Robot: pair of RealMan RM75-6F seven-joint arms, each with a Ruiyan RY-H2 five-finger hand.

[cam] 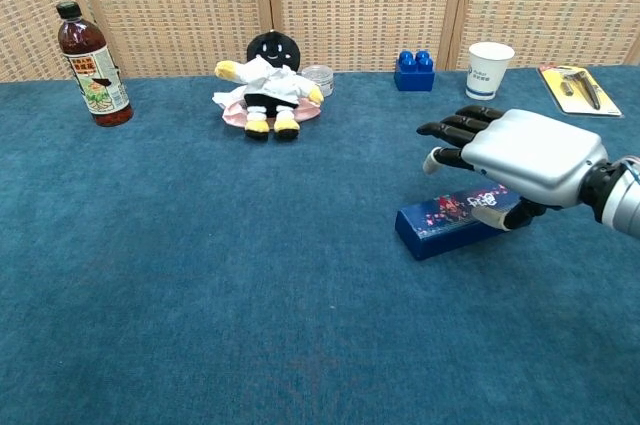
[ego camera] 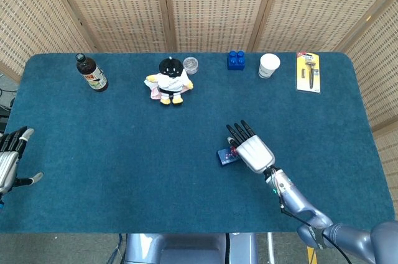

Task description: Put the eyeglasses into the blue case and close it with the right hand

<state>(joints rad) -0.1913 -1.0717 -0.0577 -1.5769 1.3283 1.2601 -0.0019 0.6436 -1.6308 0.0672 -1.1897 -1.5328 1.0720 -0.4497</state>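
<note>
The blue case [cam: 450,223] lies on the table right of centre, its patterned lid down flat; in the head view only its left end [ego camera: 225,156] shows beside the hand. My right hand [cam: 510,155] [ego camera: 250,147] hovers palm-down over the case's right half with fingers stretched forward, thumb [cam: 495,215] touching the lid. No eyeglasses are visible. My left hand [ego camera: 9,161] hovers open at the table's left edge, holding nothing.
Along the far edge stand a sauce bottle [cam: 90,65], a plush doll [cam: 268,85], a small round tin [cam: 318,79], a blue block [cam: 414,71], a paper cup [cam: 488,69] and a packaged tool [cam: 575,87].
</note>
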